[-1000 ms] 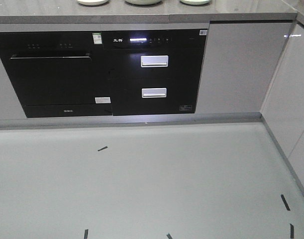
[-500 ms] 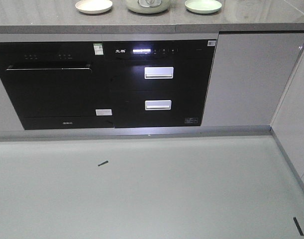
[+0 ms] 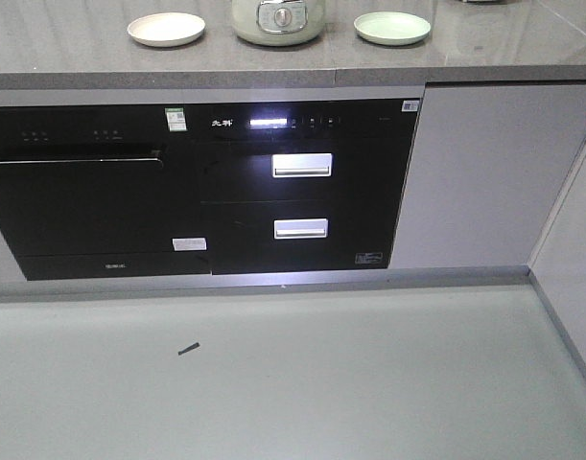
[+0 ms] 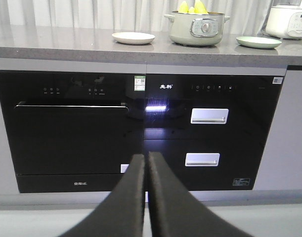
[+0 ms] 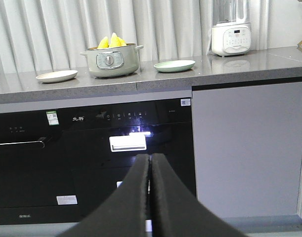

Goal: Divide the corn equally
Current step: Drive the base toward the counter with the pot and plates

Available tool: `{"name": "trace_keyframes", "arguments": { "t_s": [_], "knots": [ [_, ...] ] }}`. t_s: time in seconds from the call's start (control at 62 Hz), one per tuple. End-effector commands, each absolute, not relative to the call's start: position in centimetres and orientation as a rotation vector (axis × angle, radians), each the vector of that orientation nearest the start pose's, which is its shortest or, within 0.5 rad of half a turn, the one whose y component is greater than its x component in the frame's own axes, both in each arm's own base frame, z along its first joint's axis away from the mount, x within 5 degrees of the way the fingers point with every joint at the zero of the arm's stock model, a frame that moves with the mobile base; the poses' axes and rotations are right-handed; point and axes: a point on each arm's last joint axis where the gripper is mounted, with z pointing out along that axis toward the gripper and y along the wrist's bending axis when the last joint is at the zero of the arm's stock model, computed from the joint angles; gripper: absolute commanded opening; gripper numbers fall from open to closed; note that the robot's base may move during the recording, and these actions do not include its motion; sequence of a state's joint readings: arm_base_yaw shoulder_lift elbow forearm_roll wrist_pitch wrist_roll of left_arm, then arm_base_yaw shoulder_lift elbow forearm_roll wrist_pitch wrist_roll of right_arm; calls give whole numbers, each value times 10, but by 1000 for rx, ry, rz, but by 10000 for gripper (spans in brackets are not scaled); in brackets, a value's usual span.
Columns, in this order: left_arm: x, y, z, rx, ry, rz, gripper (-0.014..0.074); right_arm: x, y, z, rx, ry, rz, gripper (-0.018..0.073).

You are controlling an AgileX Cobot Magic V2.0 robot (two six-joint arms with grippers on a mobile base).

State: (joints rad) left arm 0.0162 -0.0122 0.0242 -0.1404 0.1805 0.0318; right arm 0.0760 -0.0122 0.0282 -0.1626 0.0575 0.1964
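Yellow corn (image 4: 193, 7) (image 5: 113, 41) stands upright in a pale green pot (image 4: 196, 28) (image 5: 112, 59) (image 3: 277, 18) on the grey countertop. A cream plate (image 3: 166, 29) (image 4: 133, 37) (image 5: 57, 75) lies left of the pot and a light green plate (image 3: 392, 27) (image 4: 258, 42) (image 5: 174, 65) lies right of it. Both plates are bare. My left gripper (image 4: 146, 157) and right gripper (image 5: 150, 158) are shut on nothing, held low in front of the cabinets and far from the counter.
Below the countertop (image 3: 82, 53) sit a black oven (image 3: 82, 201) and a black drawer unit with two silver handles (image 3: 302, 165). A white appliance (image 5: 231, 38) stands at the counter's right. Grey cabinet doors (image 3: 475, 172) run right, and the floor (image 3: 293, 383) has tape marks.
The front view has moved closer to the counter and tilted up: plates and pot now show more fully, and the cabinets sit lower in frame.
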Motion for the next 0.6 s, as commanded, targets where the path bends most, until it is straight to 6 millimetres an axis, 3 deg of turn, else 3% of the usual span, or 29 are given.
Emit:
{"name": "trace_keyframes", "arguments": {
  "t_s": [0.0,0.58],
  "knots": [
    [55,-1,205,-89,1572,-93,-6,56,4,200,-40,1495,72,-5],
    [55,-1,205,-89,1572,-93,-6,56,4,200,-40,1495,72,-5]
  ]
}}
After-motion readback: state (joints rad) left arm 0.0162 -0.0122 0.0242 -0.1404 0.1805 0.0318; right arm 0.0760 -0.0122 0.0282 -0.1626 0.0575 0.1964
